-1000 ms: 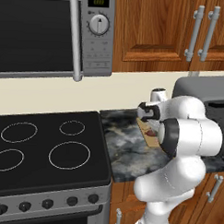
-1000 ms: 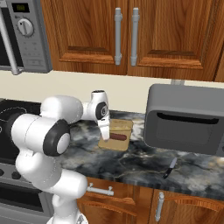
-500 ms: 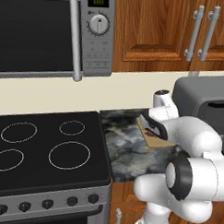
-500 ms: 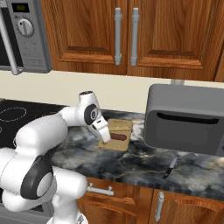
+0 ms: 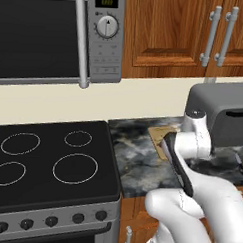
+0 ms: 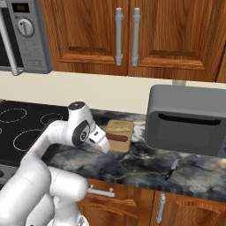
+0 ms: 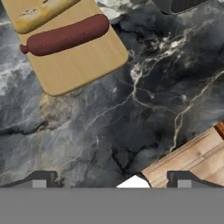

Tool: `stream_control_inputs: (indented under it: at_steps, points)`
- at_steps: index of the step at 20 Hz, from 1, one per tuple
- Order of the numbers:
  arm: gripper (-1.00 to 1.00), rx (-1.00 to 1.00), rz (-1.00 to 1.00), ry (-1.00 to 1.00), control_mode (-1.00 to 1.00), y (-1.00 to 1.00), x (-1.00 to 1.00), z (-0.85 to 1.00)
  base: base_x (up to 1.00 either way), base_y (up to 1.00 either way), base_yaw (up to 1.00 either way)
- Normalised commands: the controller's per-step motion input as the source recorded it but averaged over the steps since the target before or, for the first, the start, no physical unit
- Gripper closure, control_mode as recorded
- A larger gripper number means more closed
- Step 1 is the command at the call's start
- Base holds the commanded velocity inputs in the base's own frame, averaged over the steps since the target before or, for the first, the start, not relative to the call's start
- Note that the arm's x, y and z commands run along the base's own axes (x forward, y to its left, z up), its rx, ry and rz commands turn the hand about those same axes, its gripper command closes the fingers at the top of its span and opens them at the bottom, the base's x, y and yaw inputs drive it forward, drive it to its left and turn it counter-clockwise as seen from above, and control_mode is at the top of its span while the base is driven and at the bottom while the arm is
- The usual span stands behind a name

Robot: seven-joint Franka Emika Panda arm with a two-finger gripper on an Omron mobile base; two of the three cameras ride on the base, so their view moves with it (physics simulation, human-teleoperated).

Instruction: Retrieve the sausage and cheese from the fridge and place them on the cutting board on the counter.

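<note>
The dark marbled counter [image 7: 131,122] ran between the black stovetop [image 5: 46,160] and a grey toaster oven [image 6: 187,119]. On it lay the cutting board [image 7: 83,61], with the sausage [image 7: 65,36] across it and the cheese [image 7: 37,11] beside the sausage. My pincer [image 7: 111,179] hung above the counter's front edge, jaws wide apart, empty.

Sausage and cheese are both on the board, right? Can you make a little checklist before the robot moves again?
1. Sausage lying on the cutting board: ok.
2. Cheese on the board beside the sausage: ok.
3. Tool open and holding nothing: ok.
4. Tool off the board, over the bare counter: ok.
5. Knife on the counter, far from the tool: ok.
6. Fridge door shut: cannot tell.
</note>
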Motion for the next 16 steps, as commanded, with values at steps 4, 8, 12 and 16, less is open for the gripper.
stream_control_inputs:
  at_steps: [4,8,12,16]
  points:
    - [-1.00,0.00,0.26,-0.25,-1.00,0.06,-0.64,0.26,0.00,0.00,0.00]
    - [-1.00,0.00,0.24,-0.18,-1.00,0.12,-0.50,0.30,0.00,0.00,0.00]
    - [-1.00,-0.01,0.09,-0.02,-1.00,0.16,-0.29,0.32,0.00,0.00,0.00]
    - [-1.00,0.00,0.00,0.00,-1.00,0.00,0.00,0.00,0.00,0.00,0.00]
